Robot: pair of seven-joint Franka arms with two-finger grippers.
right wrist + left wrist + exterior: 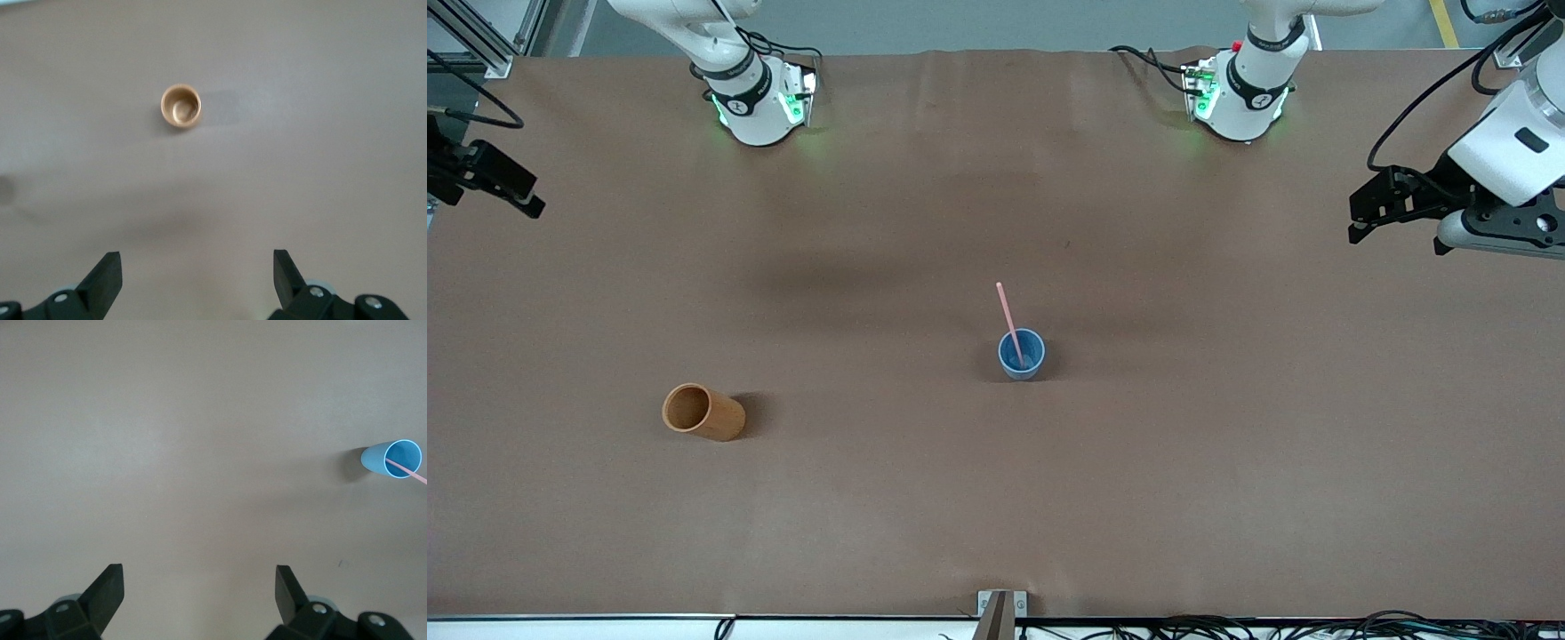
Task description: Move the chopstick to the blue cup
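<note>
The blue cup (pixel 1034 366) stands upright near the middle of the table. The pale-pink chopstick (pixel 1008 316) stands in it, leaning away from the front camera, with its upper half sticking out above the rim. Cup (pixel 374 459) and stick (pixel 412 473) also show in the left wrist view. My left gripper (pixel 1356 224) is open and empty, up over the left arm's end of the table, well apart from the cup; its fingers (pixel 107 590) spread wide over bare table. My right gripper (pixel 527 199) is open and empty over the right arm's end.
An orange-brown cup (pixel 704 412) stands upright toward the right arm's end, nearer the front camera than the blue cup; it looks empty in the right wrist view (pixel 181 105). A brown cloth (pixel 1227 462) covers the table. A small metal bracket (pixel 1001 604) sits at the front edge.
</note>
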